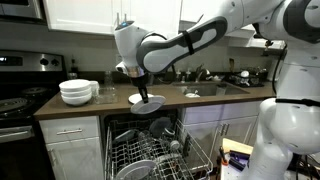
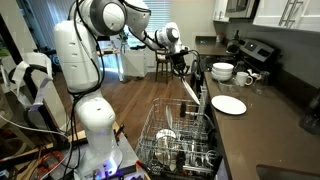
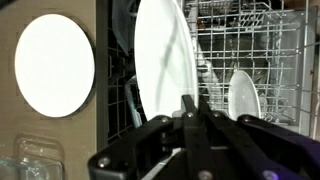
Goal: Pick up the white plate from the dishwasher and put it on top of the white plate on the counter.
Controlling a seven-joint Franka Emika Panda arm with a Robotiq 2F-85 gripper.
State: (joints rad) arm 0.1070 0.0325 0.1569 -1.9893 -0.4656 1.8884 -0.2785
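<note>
My gripper [image 3: 190, 105] is shut on the rim of a white plate [image 3: 160, 55], which hangs upright and edge-on above the open dishwasher rack [image 3: 270, 40]. A second white plate [image 3: 55, 65] lies flat on the brown counter to the left in the wrist view. It also shows in both exterior views [image 1: 150, 101] [image 2: 229, 104]. In both exterior views the gripper [image 1: 140, 88] [image 2: 181, 62] hovers above the rack, by the counter's front edge and close to the flat plate. The held plate is plain to see there.
Another white plate [image 3: 243, 95] stands in the rack. Stacked white bowls [image 1: 78, 91] [image 2: 222, 71] sit on the counter near the stove [image 1: 15, 100]. The pulled-out dishwasher rack [image 2: 180, 140] holds several dishes. A clear container [image 3: 30, 160] sits on the counter.
</note>
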